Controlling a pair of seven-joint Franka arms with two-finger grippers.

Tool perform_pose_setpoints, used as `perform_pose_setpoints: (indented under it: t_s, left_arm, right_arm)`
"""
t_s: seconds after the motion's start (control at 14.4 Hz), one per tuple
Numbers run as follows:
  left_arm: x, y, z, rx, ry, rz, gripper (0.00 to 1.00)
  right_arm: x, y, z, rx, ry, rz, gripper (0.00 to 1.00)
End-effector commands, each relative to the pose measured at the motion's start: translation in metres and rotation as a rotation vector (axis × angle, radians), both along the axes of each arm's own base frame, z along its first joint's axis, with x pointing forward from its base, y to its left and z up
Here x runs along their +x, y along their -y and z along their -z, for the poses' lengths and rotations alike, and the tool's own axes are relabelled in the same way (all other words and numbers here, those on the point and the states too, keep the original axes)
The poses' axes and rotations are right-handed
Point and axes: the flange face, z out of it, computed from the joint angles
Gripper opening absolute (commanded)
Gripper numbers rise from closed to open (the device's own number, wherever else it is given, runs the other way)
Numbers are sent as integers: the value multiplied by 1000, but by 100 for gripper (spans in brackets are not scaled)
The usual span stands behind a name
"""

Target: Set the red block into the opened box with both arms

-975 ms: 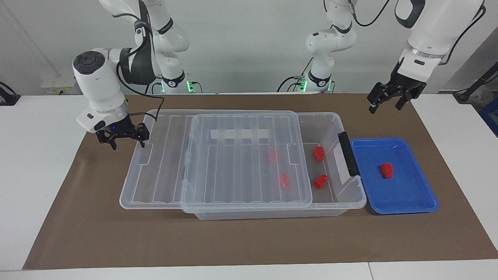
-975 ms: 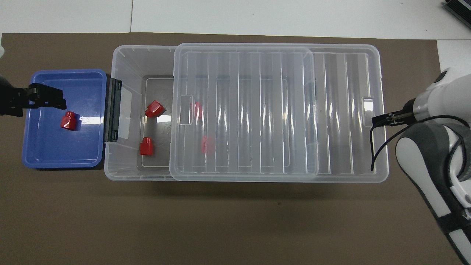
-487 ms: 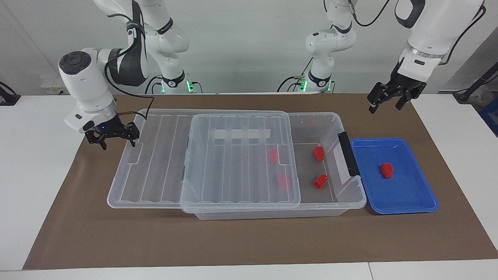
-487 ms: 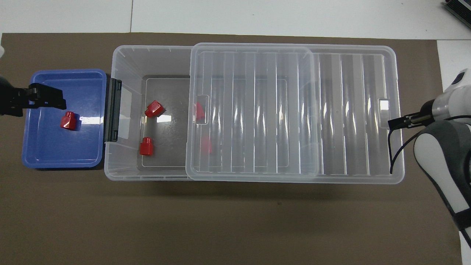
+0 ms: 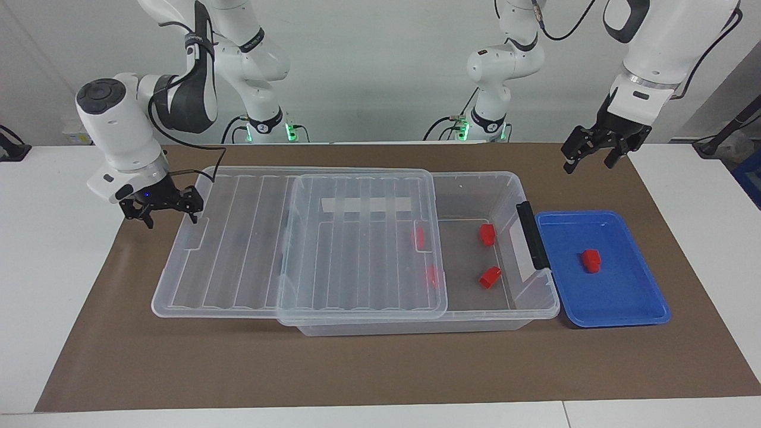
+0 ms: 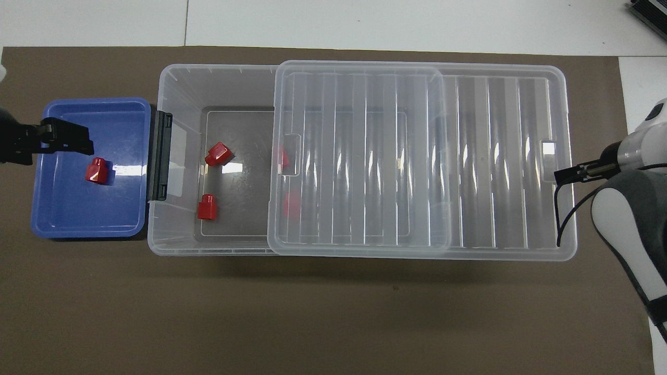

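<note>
From the facing view, the box is sitting on the brown mat covering the worktop, its ribbed lid lying slid partway off toward the right arm's end, leaving the handle end uncovered. The right pincer is hanging at the lid's overhanging end, its fingers standing apart with the lid's edge at their tips; whether they are touching it I cannot tell. The left pincer is hovering over the mat, apart and holding nothing, near the blue tray. The red block is lying in that tray, just beside the box's dark handle. Two red pieces are resting in the box's uncovered part.

From overhead, the red block is sitting in the blue tray, with the left pincer showing above the tray. Two further red pieces are showing blurred through the lid.
</note>
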Motion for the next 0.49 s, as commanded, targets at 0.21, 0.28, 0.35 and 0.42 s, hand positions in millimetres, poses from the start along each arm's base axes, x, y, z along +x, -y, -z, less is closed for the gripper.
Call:
perform_pose_setpoints:
  t_s: [0.21,0.28,0.35,0.42]
  left_arm:
    - [-10,-4,-1,24,-6,-4,100]
    - [-9,-4,-2,24,-5,-4,100]
    - [-9,-4,-2,24,-5,-4,100]
    - [-9,-4,-2,24,-5,-4,100]
  right_arm:
    - [-6,-29,-38,9,60,138,100]
    - [-6,-36,-43,12,62,175,100]
    - [-6,-47,-50,15,64,195,100]
    - [-4,-55,-58,19,66,222,100]
